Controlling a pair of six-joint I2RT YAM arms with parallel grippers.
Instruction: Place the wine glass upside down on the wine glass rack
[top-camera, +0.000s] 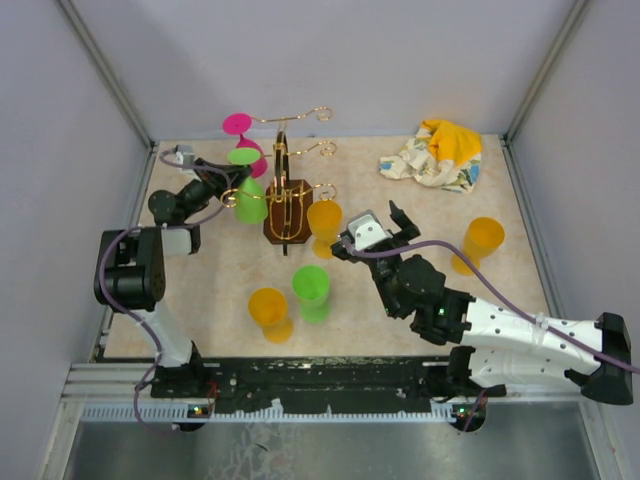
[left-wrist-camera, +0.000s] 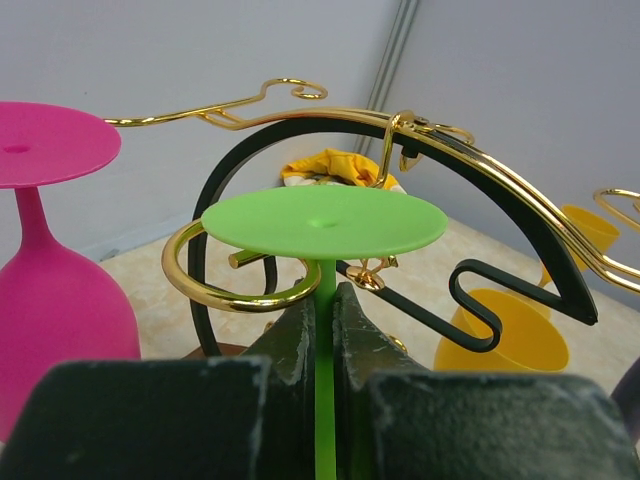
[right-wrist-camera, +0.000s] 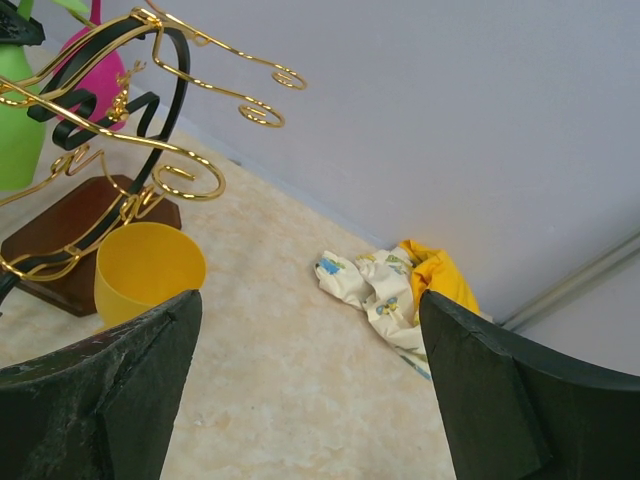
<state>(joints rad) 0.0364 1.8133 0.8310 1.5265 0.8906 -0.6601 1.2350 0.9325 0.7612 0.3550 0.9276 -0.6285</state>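
Left tool (left-wrist-camera: 325, 305): closed on the stem of the green wine glass (left-wrist-camera: 323, 222), foot turned uppermost for hanging.
Placement: stem is held at the wine glass rack (left-wrist-camera: 232, 297), left of centre toward the back of the tabletop (top-camera: 445, 200).
Right tool (right-wrist-camera: 310, 320): spread wide, empty, right of the rack.

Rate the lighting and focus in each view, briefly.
Top external: even, diffuse light, only soft shadows on the table, everything sharp. Left wrist: the left end effector is dark and soft in the foreground, the foot of the green wine glass crisp. Right wrist: the right end effector is underlit and slightly soft; the wine glass rack glints in places.
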